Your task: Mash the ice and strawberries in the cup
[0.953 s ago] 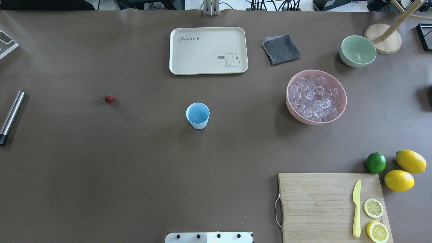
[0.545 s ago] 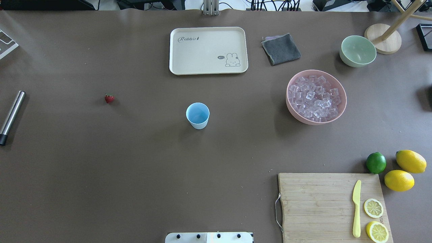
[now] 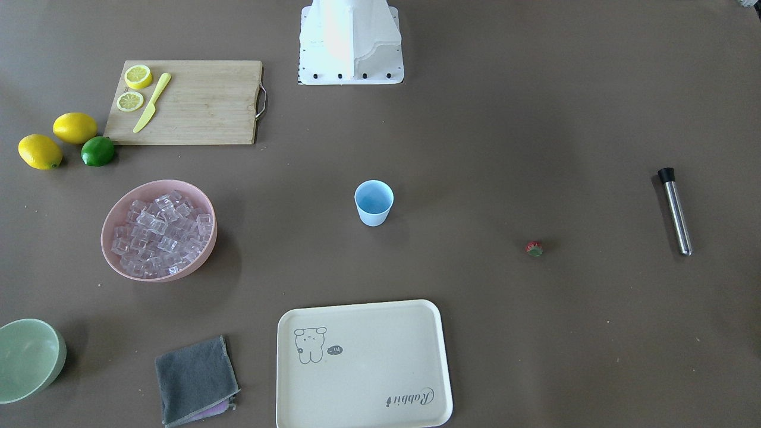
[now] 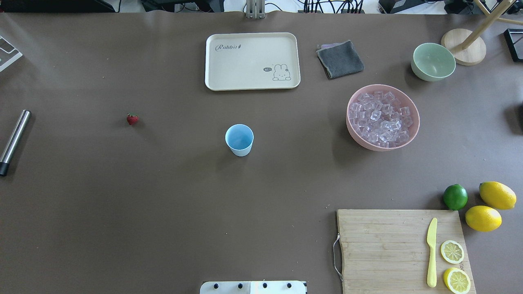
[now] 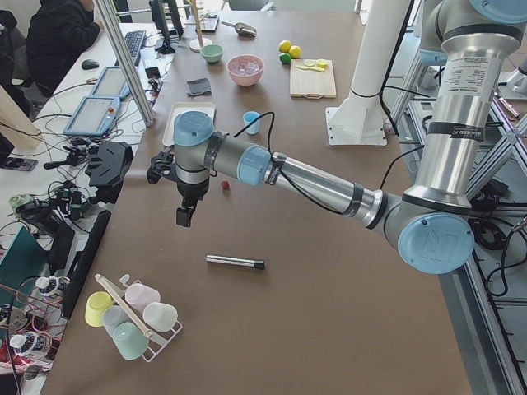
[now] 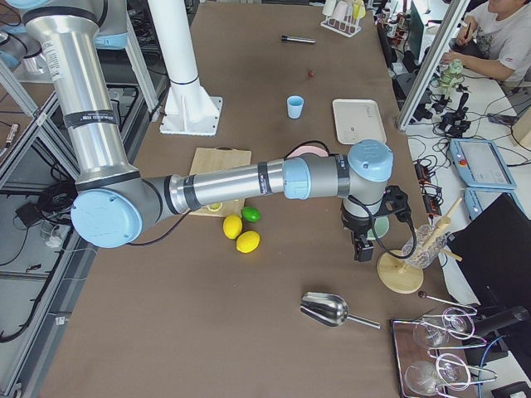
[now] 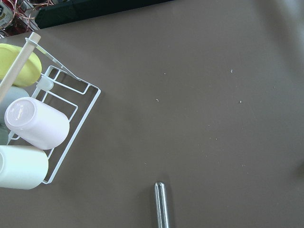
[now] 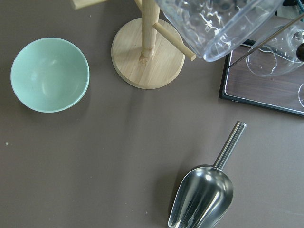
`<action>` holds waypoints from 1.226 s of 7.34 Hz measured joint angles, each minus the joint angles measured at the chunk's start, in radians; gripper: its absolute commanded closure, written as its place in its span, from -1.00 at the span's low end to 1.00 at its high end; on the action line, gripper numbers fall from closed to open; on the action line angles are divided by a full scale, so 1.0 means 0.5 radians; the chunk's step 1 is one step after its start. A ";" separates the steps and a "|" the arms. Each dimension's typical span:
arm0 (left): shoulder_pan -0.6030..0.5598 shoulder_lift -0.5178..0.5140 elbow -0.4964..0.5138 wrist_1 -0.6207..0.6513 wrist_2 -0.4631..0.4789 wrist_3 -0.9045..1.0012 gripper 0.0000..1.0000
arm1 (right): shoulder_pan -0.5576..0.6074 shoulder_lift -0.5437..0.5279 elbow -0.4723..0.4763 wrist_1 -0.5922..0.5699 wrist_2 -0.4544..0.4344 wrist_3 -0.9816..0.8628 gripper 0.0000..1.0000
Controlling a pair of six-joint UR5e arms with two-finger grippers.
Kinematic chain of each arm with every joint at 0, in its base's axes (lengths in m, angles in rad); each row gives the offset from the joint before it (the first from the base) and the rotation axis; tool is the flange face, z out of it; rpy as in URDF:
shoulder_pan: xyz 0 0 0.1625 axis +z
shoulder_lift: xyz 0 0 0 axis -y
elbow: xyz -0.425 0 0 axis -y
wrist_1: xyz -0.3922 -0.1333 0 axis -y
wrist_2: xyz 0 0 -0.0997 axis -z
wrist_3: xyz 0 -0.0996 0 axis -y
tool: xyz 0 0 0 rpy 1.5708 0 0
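The cup (image 4: 239,139) stands upright near the middle of the bench (image 4: 163,204), and its blue inside looks empty. The strawberry (image 4: 132,119) lies alone on the bench, well apart from the cup on the robot's left. All the ice (image 4: 382,118) sits heaped in the pink bowl (image 4: 348,116), well apart on the right. A steel rod with a black tip (image 4: 14,141), probably the masher, lies flat at the far left edge.

I judge that the task has not begun: berry and ice both have to go into the cup, and then the mashing follows.

The left end effector (image 5: 186,216) hangs over the bench between the rod and the cup rack. The right end effector (image 6: 362,248) hangs near the pale green bowl (image 8: 50,74) and a metal scoop (image 8: 202,197). I cannot tell whether either is released or clenched; neither seems to be carrying anything.
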 measured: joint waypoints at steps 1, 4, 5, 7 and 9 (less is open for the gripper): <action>0.001 0.034 0.040 -0.050 0.002 0.002 -0.95 | 0.000 0.001 0.003 0.001 0.006 0.004 -0.86; 0.000 0.058 0.092 -0.098 0.000 -0.002 -0.95 | -0.205 0.073 0.192 0.004 0.069 0.435 -0.95; 0.000 0.057 0.093 -0.100 0.000 -0.005 -0.95 | -0.369 0.102 0.327 0.007 0.075 0.738 -0.96; -0.001 0.051 0.096 -0.109 0.002 -0.009 -0.95 | -0.719 0.113 0.541 0.121 0.041 1.176 -0.96; 0.000 0.033 0.101 -0.112 0.018 -0.010 -0.95 | -1.161 0.104 0.570 0.447 -0.222 1.502 -0.96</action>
